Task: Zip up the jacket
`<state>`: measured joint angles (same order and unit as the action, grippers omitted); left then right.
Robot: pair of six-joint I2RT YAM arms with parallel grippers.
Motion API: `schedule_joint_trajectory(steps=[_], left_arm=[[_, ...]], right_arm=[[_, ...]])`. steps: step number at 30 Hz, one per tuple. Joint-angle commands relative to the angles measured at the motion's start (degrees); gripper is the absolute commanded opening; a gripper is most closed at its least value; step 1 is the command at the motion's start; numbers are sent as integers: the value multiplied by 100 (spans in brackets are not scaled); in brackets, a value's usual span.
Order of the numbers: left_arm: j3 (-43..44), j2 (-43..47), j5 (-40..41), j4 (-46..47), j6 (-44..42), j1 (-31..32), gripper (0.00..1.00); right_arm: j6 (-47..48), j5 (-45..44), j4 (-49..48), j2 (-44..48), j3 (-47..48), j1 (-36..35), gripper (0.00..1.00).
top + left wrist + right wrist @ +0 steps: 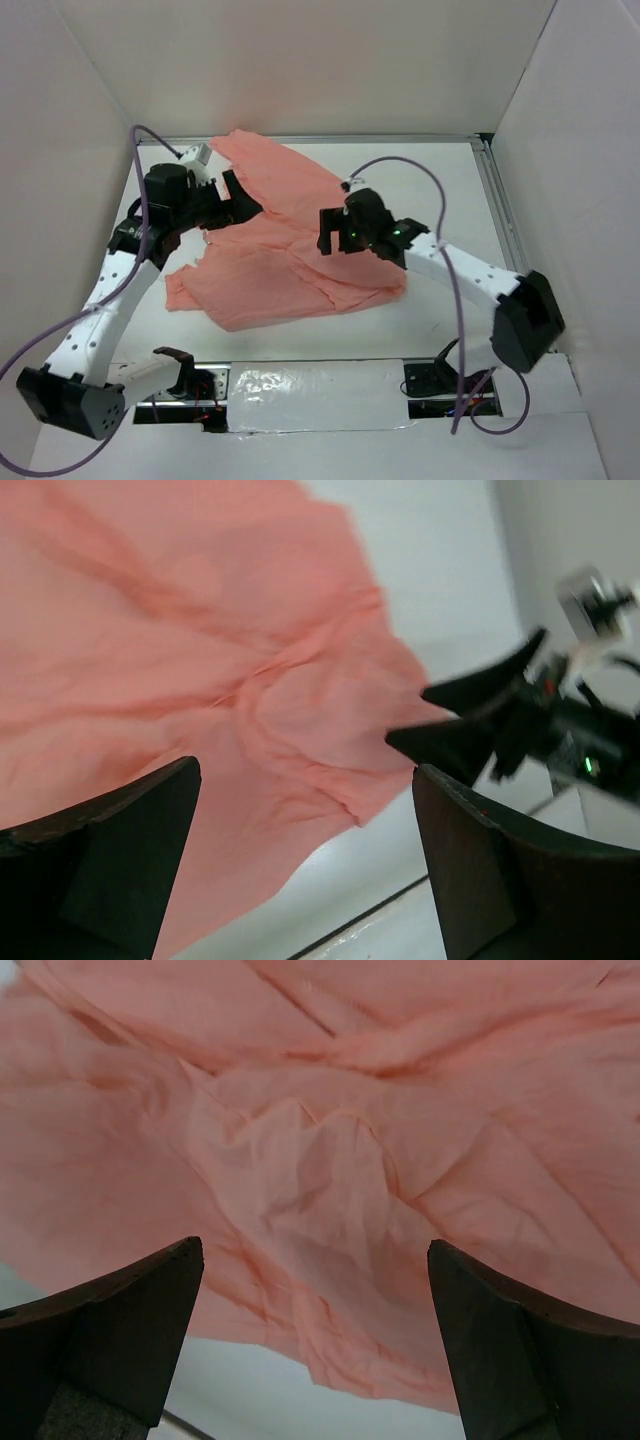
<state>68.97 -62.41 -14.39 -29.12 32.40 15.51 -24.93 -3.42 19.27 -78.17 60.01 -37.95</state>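
Jacket (285,260): salmon-pink, thin and soft, laid out flat but heavily creased; a zipper cannot be made out among the folds.
Jacket's place: spread over the middle of the white table (450,190), one corner drawn out toward 11 o'clock.
Left gripper (238,200): jaws spread wide, nothing pinched; held at the jacket's 10 o'clock edge.
Right gripper (326,232): jaws spread wide, nothing pinched; held over the fabric toward 3 o'clock.

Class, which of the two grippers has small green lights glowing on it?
The right gripper: green lights glow just behind it. The left gripper, also over the jacket, shows none.
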Motion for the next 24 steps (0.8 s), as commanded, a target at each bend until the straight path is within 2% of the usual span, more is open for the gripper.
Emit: schedule_joint_trajectory(steps=[1,3,5,6,7,10,12,16,17,18,19,20,21,23,24], left_arm=[[-855,-465,176,-438,689,-765,99],[-1244,-430,-308,-104,671,-1031,99],[-1622,-368,-766,327,706,-1225,99],[-1711,-333,-854,459,671,-1260,99],[-1755,-324,-872,504,680,-1296,99],[-1720,-429,-811,460,645,-1313,99],[-1825,-500,-846,530,636,-1313,99],[-1992,-632,-899,689,627,-1322,99],[-2001,-675,-899,698,653,-1340,99],[-1993,-711,-907,724,627,-1366,99],[-1949,-746,-881,715,627,-1384,99],[-1905,-833,-785,689,697,-1384,99],[-1757,-886,-767,671,697,-1375,99],[-1554,-1096,-714,636,680,-1357,99],[-1318,-1193,-697,619,645,-1349,99]], right_arm=[[269,-394,217,-662,194,-351,100],[339,-809,436,-1293,572,-449,99],[235,-888,673,-1682,966,-467,71],[138,-949,666,-1684,1021,-467,54],[-72,-1037,579,-1614,891,-467,1],[-694,-1573,157,-746,313,-354,0],[-1344,-2126,261,159,4,50,0],[-3609,-2891,1305,1741,-1119,1271,0],[-3972,-3066,1891,2353,-1279,1517,0],[-4115,-3181,2053,2620,-1403,2006,6],[-4247,-3174,2246,3032,-1552,2246,21],[-4318,-3130,2570,3149,-1588,2457,28],[-4293,-2982,2652,3272,-1632,2790,46],[-4179,-2840,2749,3431,-1668,3012,62],[-3891,-2735,2671,3431,-1677,3126,81]])
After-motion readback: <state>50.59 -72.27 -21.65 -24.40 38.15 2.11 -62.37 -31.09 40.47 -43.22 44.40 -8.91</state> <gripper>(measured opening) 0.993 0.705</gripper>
